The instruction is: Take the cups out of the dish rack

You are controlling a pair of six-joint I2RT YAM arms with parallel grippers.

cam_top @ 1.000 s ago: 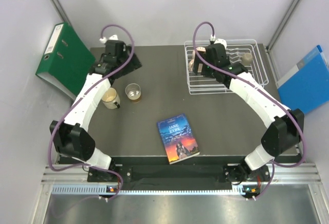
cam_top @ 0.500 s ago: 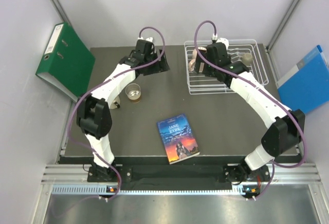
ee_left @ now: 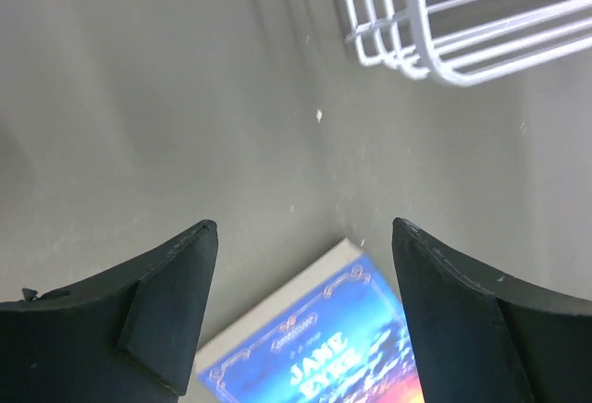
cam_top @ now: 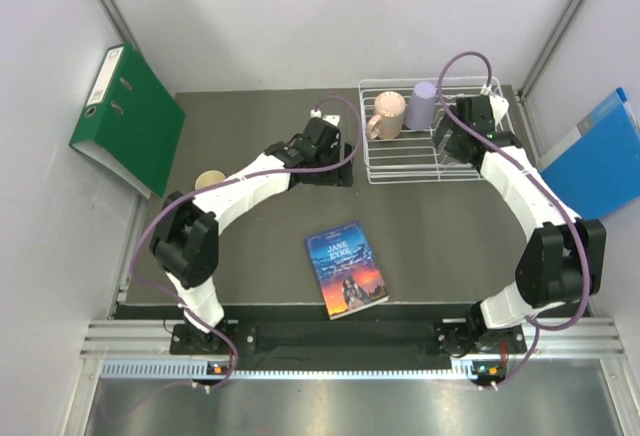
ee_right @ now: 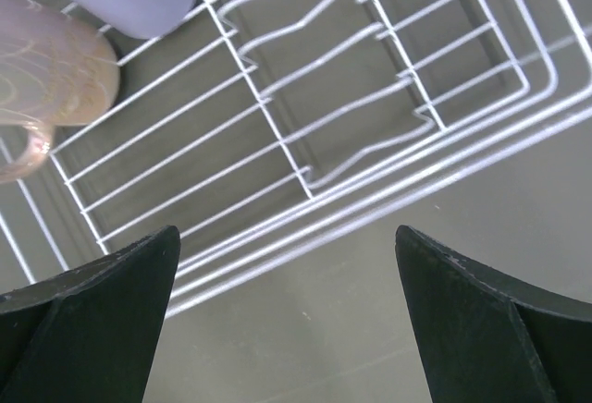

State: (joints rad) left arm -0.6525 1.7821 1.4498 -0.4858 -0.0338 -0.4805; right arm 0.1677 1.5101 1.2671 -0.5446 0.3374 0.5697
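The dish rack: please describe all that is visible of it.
The dish rack is a rectangular basket of white wire, seemingly metal, with a raised rim and wavy dividers. It stands flat at the far right of the dark table. A pinkish mug and a lilac tumbler sit in its left part. The open right gripper hangs above it.
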